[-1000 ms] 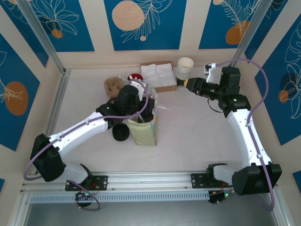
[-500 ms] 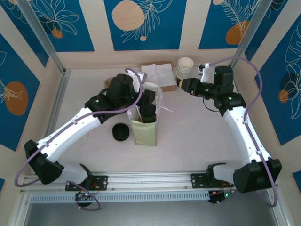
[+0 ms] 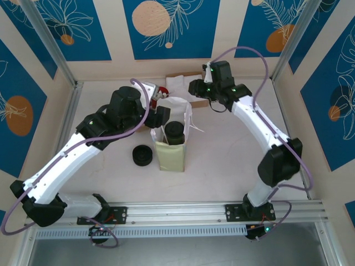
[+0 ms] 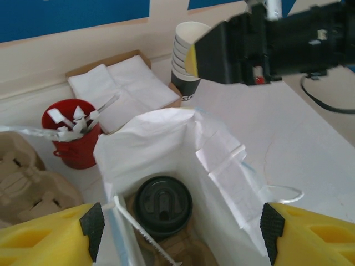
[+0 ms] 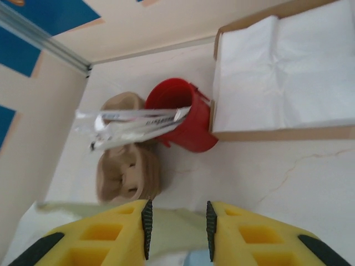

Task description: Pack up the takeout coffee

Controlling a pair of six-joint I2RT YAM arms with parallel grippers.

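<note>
The takeout coffee (image 3: 175, 132), a small paper cup under a round black plastic lid, stands upright inside an open paper bag (image 3: 172, 157) with a white inside and a pale olive-tan front, near the middle of the pale worktop (image 3: 233, 149). The left gripper (image 4: 182, 228) hangs above the bag's mouth with its yellow fingers spread wide on either side and nothing between them. A short stack of black plastic lids (image 3: 142, 155) sits just left of the bag. The right gripper (image 5: 177, 224) reaches toward the far edge, its jaws a narrow gap apart and empty. By that edge stand a red plastic cup of wrapped stirrers (image 5: 183, 119), a shallow cardboard box of white napkins (image 5: 277, 133), a stack of lidless white paper cups (image 4: 182, 52) and a brown moulded-pulp cup carrier (image 5: 130, 166).
</note>
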